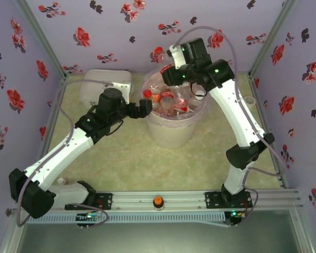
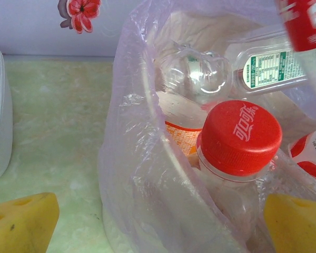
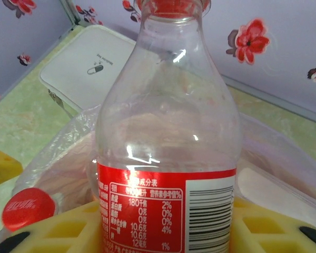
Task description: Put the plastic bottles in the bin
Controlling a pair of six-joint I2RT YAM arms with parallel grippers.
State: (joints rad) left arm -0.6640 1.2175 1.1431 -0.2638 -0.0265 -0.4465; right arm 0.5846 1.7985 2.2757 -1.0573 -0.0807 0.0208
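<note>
The right tool [image 3: 166, 224] has its yellow pads [image 3: 58, 229] against both sides of a clear plastic bottle with a red cap and a red label [image 3: 166, 132]. It looks to pinch the bottle at the label, where the wall is straight and, I think, less slippery than the round shoulder. The cap points away from the wrist, toward the flowered back wall. The bottle hangs over the large round white bin with a thin pink bag inside [image 1: 171, 134], probably so that it can fall among the others and not on the rim.

The left tool [image 2: 160, 211] is spread wide and carries nothing. One yellow finger [image 2: 21, 221] is outside the bin, above the pale green table [image 2: 58, 132]. The other finger is inside, just beside a bottle with a red screw cap [image 2: 239, 137] that leans on the bag. More bottles lie behind it, one with a green and white label [image 2: 268, 66]. Because the bin is well filled, I judge the task far along.
</note>
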